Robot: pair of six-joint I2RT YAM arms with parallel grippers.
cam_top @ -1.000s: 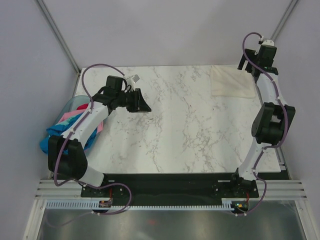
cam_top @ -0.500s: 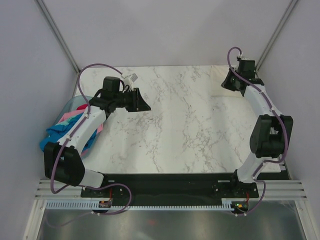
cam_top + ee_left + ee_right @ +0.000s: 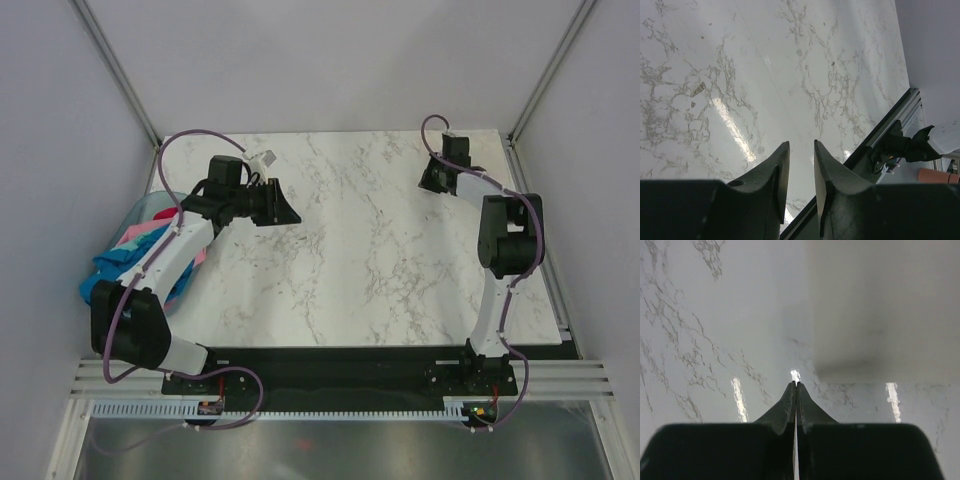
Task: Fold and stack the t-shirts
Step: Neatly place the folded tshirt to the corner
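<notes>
Where the table's left edge ends, a pale blue plastic basket (image 3: 148,207) holds a crumpled heap of soft t-shirts (image 3: 108,272) in bright blue, pink and teal, partly under the left arm. Just right of it, the left gripper (image 3: 801,146) hangs above the glossy, grey-veined marble table (image 3: 340,260), its dark wedge-shaped fingers parted by a narrow gap with nothing between them. Far to the right, the right gripper (image 3: 796,385) has its pointed fingers pressed together on nothing, tips just beside the near corner of a smooth cream-white t-shirt (image 3: 880,305) lying flat and straight-edged.
</notes>
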